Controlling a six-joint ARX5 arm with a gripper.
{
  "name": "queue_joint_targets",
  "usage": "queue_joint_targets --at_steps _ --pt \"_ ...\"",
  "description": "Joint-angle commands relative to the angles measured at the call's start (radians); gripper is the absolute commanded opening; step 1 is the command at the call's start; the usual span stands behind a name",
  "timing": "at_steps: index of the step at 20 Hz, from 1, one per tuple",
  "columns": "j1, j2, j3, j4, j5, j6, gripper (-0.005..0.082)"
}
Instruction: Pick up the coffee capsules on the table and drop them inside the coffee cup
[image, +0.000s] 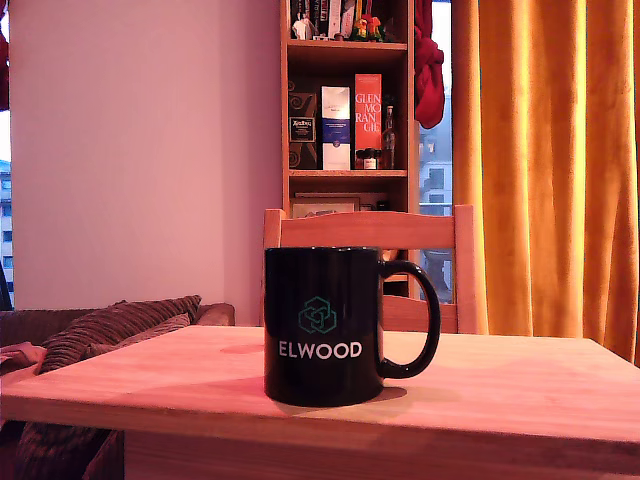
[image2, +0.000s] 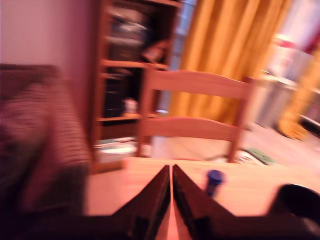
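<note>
In the blurred wrist view we see our claw (image2: 171, 172) nearly closed, tips a sliver apart, holding nothing. Just beyond sits a small blue capsule (image2: 215, 181) on the tabletop (image: 520, 385). The coffee cup (image: 322, 325) stands upright mid-tabletop (handle toward the exterior view's right).

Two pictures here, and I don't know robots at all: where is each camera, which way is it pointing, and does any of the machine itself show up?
Exterior view: sits low at the table's front edge, facing the coffee cup, chair back, bookshelf and orange curtains; no part of the robot shows.
Wrist view: rides on the arm above the table, looking forward across it; the gripper shows, fingers nearly together, with a small blue object on the table beyond, blurred.
Shared: table, chair back, bookshelf, curtains; the dark blurred shape at the wrist view's edge may be the cup.
</note>
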Motion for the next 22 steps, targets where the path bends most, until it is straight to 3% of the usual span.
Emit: queue_joint_targets --at_steps 1,5,6,8,9,12,13,22 --pt "-0.037 0.05 -0.016 0.05 0.011 0.016 -0.0021" --pt "-0.142 0.209 -0.016 0.152 0.003 0.04 -0.0021" --pt "-0.166 0.244 -0.016 0.181 0.003 0.09 -0.0021" --pt "-0.212 0.312 -0.016 0.223 0.003 0.09 -0.0021" --pt "-0.231 0.343 -0.016 0.229 0.001 0.119 -0.0021" --pt "-0.269 0.426 -0.016 0.244 -0.029 0.145 -0.0021" --pt "-0.275 0.449 -0.016 0.26 -0.032 0.18 -0.0021" --pt "-0.277 0.541 -0.016 0.261 -0.035 0.184 -0.0011"
